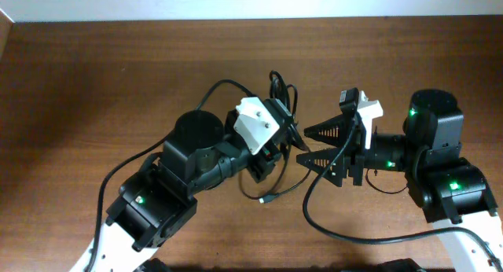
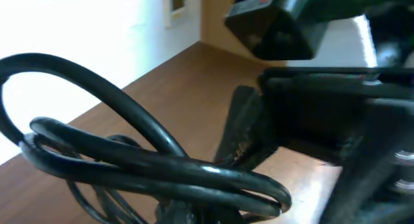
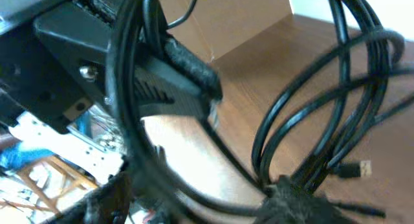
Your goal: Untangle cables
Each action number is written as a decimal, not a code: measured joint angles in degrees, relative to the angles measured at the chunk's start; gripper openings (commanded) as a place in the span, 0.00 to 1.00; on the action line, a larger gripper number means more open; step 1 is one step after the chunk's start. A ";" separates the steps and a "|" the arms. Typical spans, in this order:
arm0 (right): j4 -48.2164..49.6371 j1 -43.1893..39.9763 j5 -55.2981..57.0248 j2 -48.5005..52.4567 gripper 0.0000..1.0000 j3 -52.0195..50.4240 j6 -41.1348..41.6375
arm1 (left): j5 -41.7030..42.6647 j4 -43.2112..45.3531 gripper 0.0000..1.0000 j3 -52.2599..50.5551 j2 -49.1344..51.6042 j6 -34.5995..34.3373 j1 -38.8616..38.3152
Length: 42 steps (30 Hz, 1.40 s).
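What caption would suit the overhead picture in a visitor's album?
Two robot arms meet over tangled black cables held above a wooden table, the right gripper open beside the loops.

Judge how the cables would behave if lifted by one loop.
Probably floppy: the cables bend into loose loops and one plug end hangs above the table. Likely light, being thin cords. The overlapping loops would probably drag along together rather than come free.

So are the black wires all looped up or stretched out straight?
Looped up. The cables form several overlapping loops gathered in the left gripper; one plug end sticks out.
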 measured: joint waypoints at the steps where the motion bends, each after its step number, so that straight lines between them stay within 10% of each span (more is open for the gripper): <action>1: 0.07 0.00 0.00 0.00 0.30 0.00 -0.72 | 1.29 0.28 0.00 0.00 0.28 -0.20 0.00; 3: -0.15 0.00 -0.04 0.00 0.04 0.00 -1.53 | 2.36 0.52 0.00 0.00 0.81 -0.24 0.00; 20: -1.53 -19.32 8.09 -0.26 0.04 -0.02 9.64 | -20.87 -30.32 0.00 0.31 0.13 -0.13 -0.04; 42: -2.16 -34.16 -2.80 -0.28 0.04 -0.02 10.88 | -51.95 -31.04 0.00 0.31 -13.33 -10.75 -0.11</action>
